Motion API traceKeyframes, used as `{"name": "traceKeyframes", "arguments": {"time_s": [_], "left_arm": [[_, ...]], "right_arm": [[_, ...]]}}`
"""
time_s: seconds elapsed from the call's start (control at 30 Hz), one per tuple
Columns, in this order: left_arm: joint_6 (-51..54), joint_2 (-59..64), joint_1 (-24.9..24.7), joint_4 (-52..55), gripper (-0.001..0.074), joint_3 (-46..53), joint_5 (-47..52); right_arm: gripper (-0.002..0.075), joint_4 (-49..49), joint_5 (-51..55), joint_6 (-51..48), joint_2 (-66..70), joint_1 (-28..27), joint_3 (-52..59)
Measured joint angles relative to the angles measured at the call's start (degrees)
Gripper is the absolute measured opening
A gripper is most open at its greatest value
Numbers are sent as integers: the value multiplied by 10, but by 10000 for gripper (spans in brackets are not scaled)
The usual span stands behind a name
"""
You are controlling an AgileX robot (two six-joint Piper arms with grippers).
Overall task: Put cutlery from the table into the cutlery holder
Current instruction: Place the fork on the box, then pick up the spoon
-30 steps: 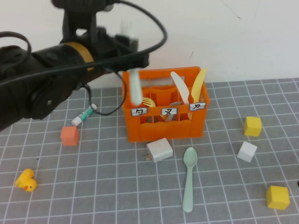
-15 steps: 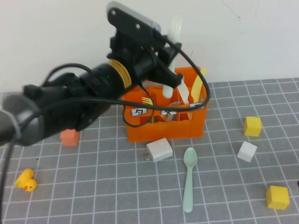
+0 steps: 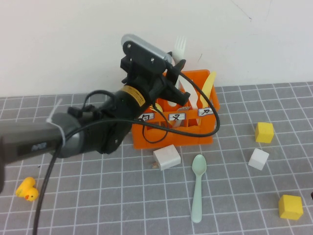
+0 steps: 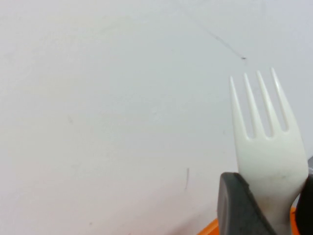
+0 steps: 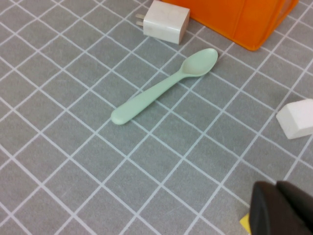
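Observation:
My left gripper (image 3: 178, 68) hangs over the orange cutlery holder (image 3: 195, 135), shut on a cream-white fork (image 3: 180, 47) held upright with its tines up. In the left wrist view the fork (image 4: 266, 152) sits between the two dark fingers (image 4: 239, 205), with my left gripper (image 4: 274, 210) just above an orange edge of the holder (image 4: 208, 229). A mint-green spoon (image 3: 198, 188) lies on the tiled table (image 3: 112, 205) in front of the holder. My right gripper (image 5: 281, 208) is shut and holds nothing, high over the tiles at the near right, a short way from the spoon (image 5: 164, 87).
A white knife (image 3: 188, 94) and a yellow knife (image 3: 208, 88) stand in the holder. A white plug block (image 3: 167, 157) lies at its front. Two yellow cubes (image 3: 264, 132) (image 3: 290, 206) and a white cube (image 3: 258, 158) sit on the right, a yellow duck (image 3: 26, 189) at the near left.
My left arm has swung right from beside the holder to over it, carrying the fork, which has then dropped a little. The spoon and the right arm have not moved.

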Motion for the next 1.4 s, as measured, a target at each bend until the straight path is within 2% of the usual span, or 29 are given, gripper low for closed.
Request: {"name": "traceKeyframes", "arguments": {"time_s": [0.3, 0.37, 0.47, 0.53, 0.67, 0.73, 0.83, 1.0, 1.13, 1.23, 1.4], "left_arm": [[15, 23, 0, -30, 221, 0, -25], [17, 23, 0, -33, 256, 0, -25], [18, 23, 0, -45, 367, 0, -22], [22, 23, 0, -46, 411, 0, -20], [25, 17, 0, -40, 425, 0, -17], [27, 7, 0, -37, 404, 0, -16], [28, -22, 0, -35, 324, 0, -14], [43, -109, 0, -32, 84, 0, 22], [35, -199, 0, -32, 18, 0, 91], [12, -287, 0, -32, 6, 0, 203], [-10, -408, 0, -32, 2, 0, 486]], "right_arm": [[-3, 0, 0, 0, 0, 0, 0], [-3, 0, 0, 0, 0, 0, 0], [-3, 0, 0, 0, 0, 0, 0], [-3, 0, 0, 0, 0, 0, 0], [-3, 0, 0, 0, 0, 0, 0], [-3, 0, 0, 0, 0, 0, 0], [-3, 0, 0, 0, 0, 0, 0], [-3, 9, 25, -1, 0, 0, -2], [-3, 23, 70, -4, 0, 0, -18], [-3, 36, 90, -1, 0, 0, -42], [-3, 48, 143, 22, 3, 0, -106]]}}
